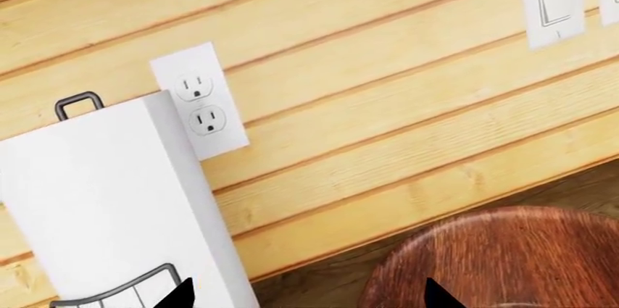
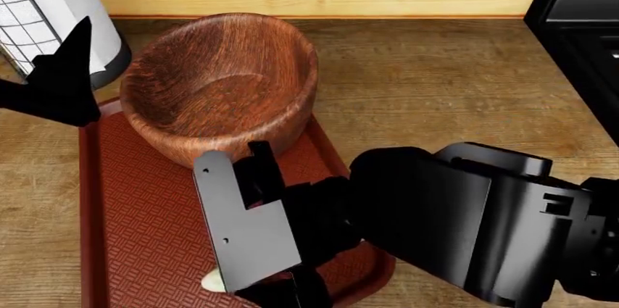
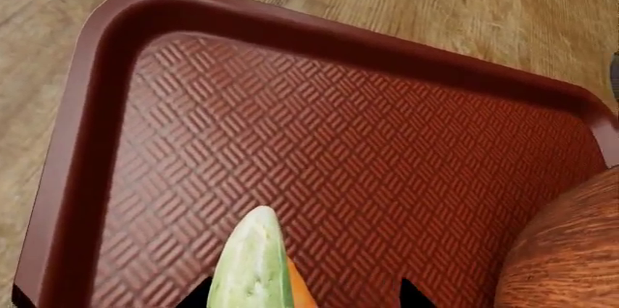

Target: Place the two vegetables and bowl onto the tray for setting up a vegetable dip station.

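Note:
The dark wooden bowl [image 2: 220, 83] stands at the far end of the dark red tray [image 2: 145, 235], reaching past its far rim. In the right wrist view the green cucumber [image 3: 249, 268] with its pale end and the orange carrot [image 3: 298, 292] lie side by side on the tray [image 3: 320, 141]. My right gripper [image 3: 304, 298] is open around them, with a gap beside the carrot. My left gripper [image 1: 309, 298] hangs open between the bowl [image 1: 512, 257] and the white appliance, holding nothing. The head view shows the left gripper [image 2: 58, 80] left of the bowl.
A white box-shaped appliance with a wire grid on its front stands at the back left, close to my left gripper. Behind it is a plank wall with an outlet [image 1: 198, 101] and a switch [image 1: 553, 0]. A black appliance [image 2: 580, 32] flanks the wooden counter [image 2: 435, 90] on the right.

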